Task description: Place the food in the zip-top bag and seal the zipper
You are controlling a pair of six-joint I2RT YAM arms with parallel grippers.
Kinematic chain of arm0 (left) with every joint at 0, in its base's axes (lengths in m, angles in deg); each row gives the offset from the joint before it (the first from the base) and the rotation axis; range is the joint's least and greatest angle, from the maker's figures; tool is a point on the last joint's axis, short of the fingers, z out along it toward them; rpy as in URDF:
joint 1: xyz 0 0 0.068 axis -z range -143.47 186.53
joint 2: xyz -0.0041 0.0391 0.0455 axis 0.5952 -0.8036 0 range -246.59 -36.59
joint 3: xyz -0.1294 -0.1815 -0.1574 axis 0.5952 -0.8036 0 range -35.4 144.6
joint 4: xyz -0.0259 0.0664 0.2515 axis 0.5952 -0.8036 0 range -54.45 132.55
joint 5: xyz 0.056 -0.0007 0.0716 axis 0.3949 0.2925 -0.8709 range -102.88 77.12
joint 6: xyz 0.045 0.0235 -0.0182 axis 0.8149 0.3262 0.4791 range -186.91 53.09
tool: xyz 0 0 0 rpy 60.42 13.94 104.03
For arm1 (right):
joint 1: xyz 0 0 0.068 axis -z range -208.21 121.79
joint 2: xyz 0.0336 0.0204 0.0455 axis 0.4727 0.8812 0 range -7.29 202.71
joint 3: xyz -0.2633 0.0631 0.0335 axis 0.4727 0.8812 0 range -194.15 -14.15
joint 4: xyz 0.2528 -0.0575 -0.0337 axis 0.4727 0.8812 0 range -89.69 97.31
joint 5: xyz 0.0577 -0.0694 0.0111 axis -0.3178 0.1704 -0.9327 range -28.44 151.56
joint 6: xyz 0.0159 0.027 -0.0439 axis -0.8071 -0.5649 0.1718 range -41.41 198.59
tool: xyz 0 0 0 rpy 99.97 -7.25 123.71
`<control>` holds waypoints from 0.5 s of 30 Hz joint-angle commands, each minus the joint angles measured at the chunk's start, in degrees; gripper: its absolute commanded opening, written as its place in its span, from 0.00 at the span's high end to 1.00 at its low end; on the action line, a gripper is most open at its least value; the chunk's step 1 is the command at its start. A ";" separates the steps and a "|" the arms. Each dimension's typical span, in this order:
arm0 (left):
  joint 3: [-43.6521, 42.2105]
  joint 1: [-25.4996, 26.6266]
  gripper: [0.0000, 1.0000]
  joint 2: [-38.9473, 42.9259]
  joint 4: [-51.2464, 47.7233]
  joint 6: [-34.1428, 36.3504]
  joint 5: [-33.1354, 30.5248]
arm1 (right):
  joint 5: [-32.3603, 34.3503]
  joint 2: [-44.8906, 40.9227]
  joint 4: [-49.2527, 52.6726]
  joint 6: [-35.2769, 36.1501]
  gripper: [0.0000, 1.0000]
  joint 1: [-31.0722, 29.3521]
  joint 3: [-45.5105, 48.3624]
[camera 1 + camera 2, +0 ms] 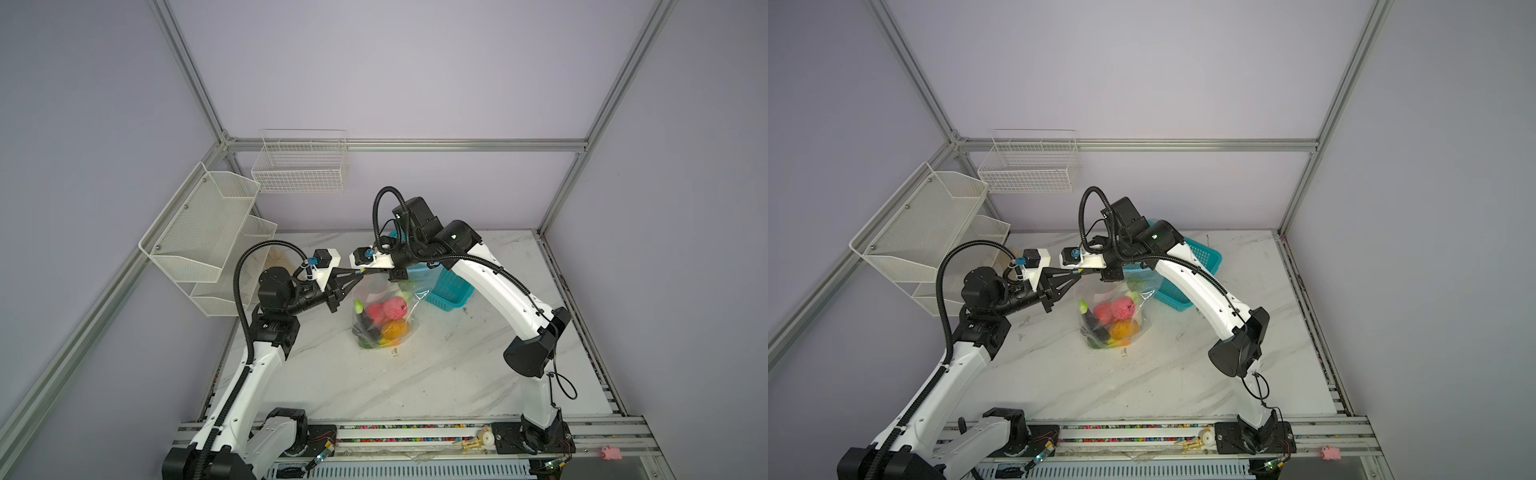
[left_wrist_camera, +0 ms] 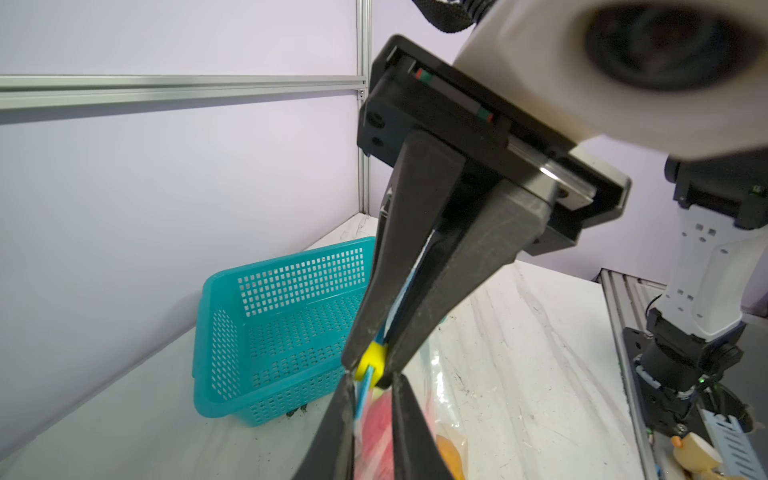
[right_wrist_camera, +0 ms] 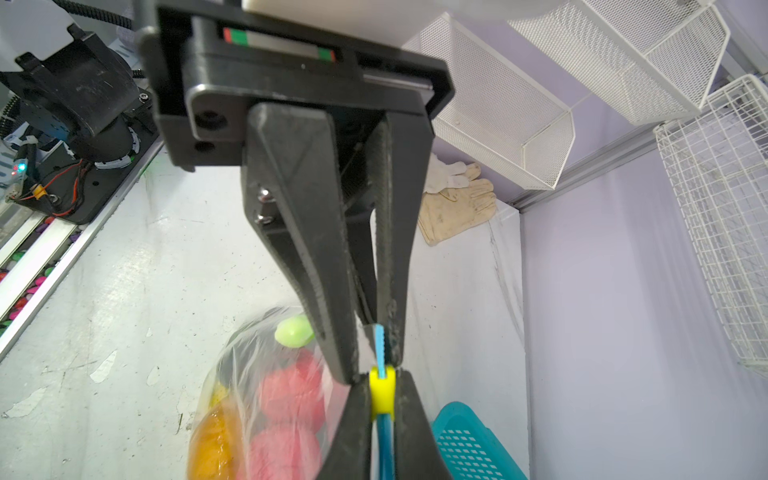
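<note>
The clear zip-top bag [image 1: 384, 316] [image 1: 1111, 320] hangs from its top edge at mid-table, its bottom resting on the marble. The food lies inside it: pink-red pieces [image 1: 392, 307], an orange [image 1: 395, 328], a dark eggplant [image 1: 365, 322], a pale green piece [image 3: 294, 330]. Both grippers meet tip to tip above the bag. My right gripper [image 3: 382, 380] [image 1: 366, 270] is shut on the yellow slider [image 3: 382, 399] of the zipper. My left gripper [image 2: 371, 379] [image 1: 358, 273] is still part open round the light-blue zipper strip [image 2: 362, 395] right beside the slider.
A teal perforated basket [image 1: 449, 291] [image 2: 282, 328] stands just behind the bag, under the right arm. White mesh shelves [image 1: 208, 232] and a wire basket [image 1: 299, 166] hang at the back left. A glove [image 3: 457, 208] lies in the back left corner.
</note>
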 commanded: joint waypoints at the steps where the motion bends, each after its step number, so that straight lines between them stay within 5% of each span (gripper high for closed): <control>1: 4.57 0.56 0.78 1.56 -0.62 1.58 0.40 | -1.08 -2.40 0.28 1.14 1.00 0.35 -2.18; 8: 4.34 0.67 0.70 2.01 -1.77 2.19 -0.07 | -1.42 -1.70 0.29 0.90 1.00 0.37 -3.06; 15: 5.21 0.87 0.92 1.90 -2.30 2.62 -0.73 | -2.04 -0.96 0.98 0.76 1.00 0.38 -4.74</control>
